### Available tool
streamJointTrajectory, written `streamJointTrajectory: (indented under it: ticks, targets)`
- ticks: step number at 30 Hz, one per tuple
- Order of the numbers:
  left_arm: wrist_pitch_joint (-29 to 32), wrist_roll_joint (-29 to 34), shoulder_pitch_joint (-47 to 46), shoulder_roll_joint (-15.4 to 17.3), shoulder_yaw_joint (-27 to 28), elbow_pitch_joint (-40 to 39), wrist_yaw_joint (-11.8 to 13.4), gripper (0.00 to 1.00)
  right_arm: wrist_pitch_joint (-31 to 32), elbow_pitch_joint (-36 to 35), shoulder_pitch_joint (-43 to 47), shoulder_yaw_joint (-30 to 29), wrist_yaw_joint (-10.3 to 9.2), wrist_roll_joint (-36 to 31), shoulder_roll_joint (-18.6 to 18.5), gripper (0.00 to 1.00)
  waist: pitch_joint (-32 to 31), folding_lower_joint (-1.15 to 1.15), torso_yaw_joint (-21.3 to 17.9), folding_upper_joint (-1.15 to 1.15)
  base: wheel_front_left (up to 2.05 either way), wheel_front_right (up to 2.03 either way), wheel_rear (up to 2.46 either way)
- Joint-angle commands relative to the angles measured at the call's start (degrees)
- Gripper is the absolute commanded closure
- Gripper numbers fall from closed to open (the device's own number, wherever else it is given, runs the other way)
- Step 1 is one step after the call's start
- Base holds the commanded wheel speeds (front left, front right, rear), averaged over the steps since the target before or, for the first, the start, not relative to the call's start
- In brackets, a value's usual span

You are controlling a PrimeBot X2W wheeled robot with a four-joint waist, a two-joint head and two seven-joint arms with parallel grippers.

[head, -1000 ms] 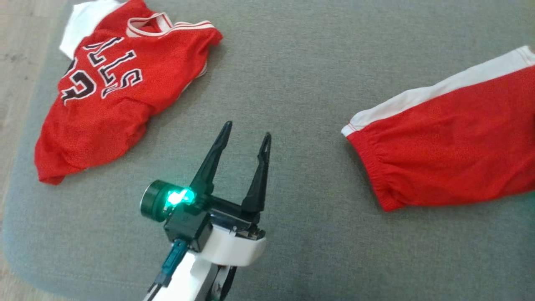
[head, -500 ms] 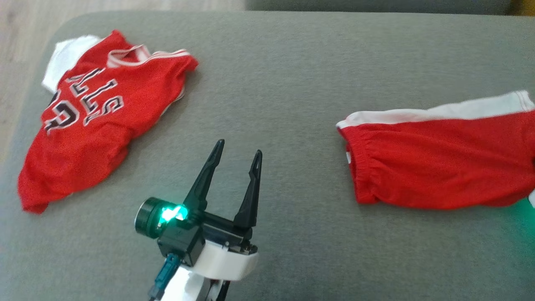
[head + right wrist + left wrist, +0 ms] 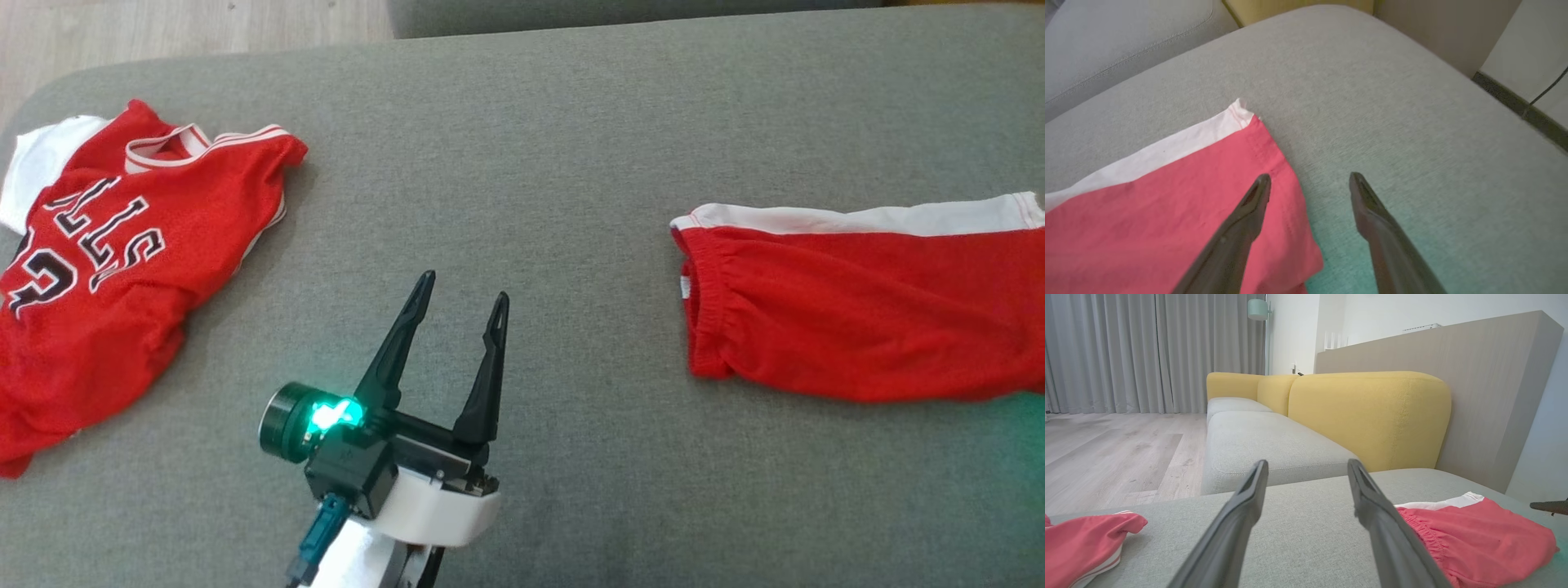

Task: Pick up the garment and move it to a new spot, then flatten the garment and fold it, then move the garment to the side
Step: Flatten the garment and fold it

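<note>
Shorts [image 3: 857, 327], red with a white band along one edge, lie flat and stretched out on the right part of the grey sofa cushion [image 3: 531, 163], waistband toward the middle. They look folded along their length, though I cannot tell how many layers are stacked. A red jersey [image 3: 106, 269] sits rumpled at the far left, well apart from them.

My right end effector [image 3: 1310, 175] hangs over the hem end of the shorts with its jaws wide and nothing between them: one finger is above the red cloth just inside the hem, the other above bare cushion. My left end effector [image 3: 464, 287] is also spread wide and empty, over bare cushion between the two garments and touching neither.

I judge that the shorts are the piece in hand and that what is left is shifting them aside. The risk lies in how I take hold. Coming down astride the hem, I could pinch only the top layer, and the fold would peel open as I lift. Going too deep could nip the cushion cover along with the cloth. A one-sided grip at this end would let the waistband end drag and bunch, since my left end effector is too far away to support it. Sliding them further right could also carry them over the cushion's rounded edge.
</note>
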Motion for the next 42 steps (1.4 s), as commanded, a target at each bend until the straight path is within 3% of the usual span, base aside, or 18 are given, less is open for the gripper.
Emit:
streamJointTrajectory:
  ticks: [1, 16, 18, 19, 20, 23, 30, 38, 42]
  targets:
    - [-0.3, 0.9, -0.9, -0.4, 2.3, -1.6, -0.2, 0.0, -0.6, -0.8, -1.3, 0.3, 0.39, -1.2, -1.8, 0.0, -0.1, 0.0, 0.0, 0.0, 0.0, 0.0, 0.0]
    - [-0.3, 2.3, -2.2, -0.6, 2.0, -2.0, -1.8, 0.0, 3.4, 8.3, -5.1, -3.3, 0.39, -4.7, 1.9, 0.0, 2.5, 0.0, 3.0, 0.0, 0.0, 0.0, 0.0]
    - [-0.3, 2.4, -2.3, -0.6, 2.1, -2.1, -1.7, 0.0, 5.5, 8.9, -5.4, -2.9, 0.39, -4.1, 2.2, 0.33, 2.5, 0.0, 2.9, 0.0, 0.0, 0.0, 0.0]
    - [-0.3, 2.4, -2.3, -0.6, 2.1, -2.1, -1.7, 0.0, 6.7, 8.8, -5.4, -2.6, 0.39, -3.5, 2.4, 0.8, 2.5, 0.0, 2.9, 0.0, 0.0, 0.0, 0.0]
    - [-0.3, 2.4, -2.3, -0.6, 2.1, -2.2, -1.7, 0.0, 7.9, 8.6, -5.4, -2.4, 0.39, -2.8, 2.5, 1.0, 2.4, 0.0, 2.7, 0.0, 0.0, 0.0, 0.0]
    - [-0.3, 2.4, -2.5, -0.6, 2.2, -2.4, -1.6, 0.0, 9.2, 7.1, -4.9, -1.6, 0.39, -1.7, 1.5, 1.0, 2.3, 0.0, 2.3, 0.0, 0.0, 0.0, 0.0]
    - [-0.3, 2.2, -2.2, -0.6, 2.3, -2.3, -1.3, 0.0, 3.9, 1.6, -4.8, -0.9, 0.39, -1.9, -2.2, 1.0, 0.9, 0.0, 1.2, 0.0, 0.0, 0.0, 0.0]
    - [-0.3, 1.6, -0.6, -0.6, 2.4, -1.7, -1.2, 0.0, 7.6, -18.9, -4.4, 5.5, 0.39, 8.4, 2.7, 1.0, -2.7, 0.0, 0.5, 0.0, 0.0, 0.0, 0.0]
    - [-0.3, 1.3, -0.3, -0.6, 2.0, -1.6, -1.0, 0.0, 10.0, -29.3, -0.6, 10.4, 0.39, 9.6, 5.0, 1.0, -4.0, 0.0, 1.6, 0.0, 0.0, 0.0, 0.0]
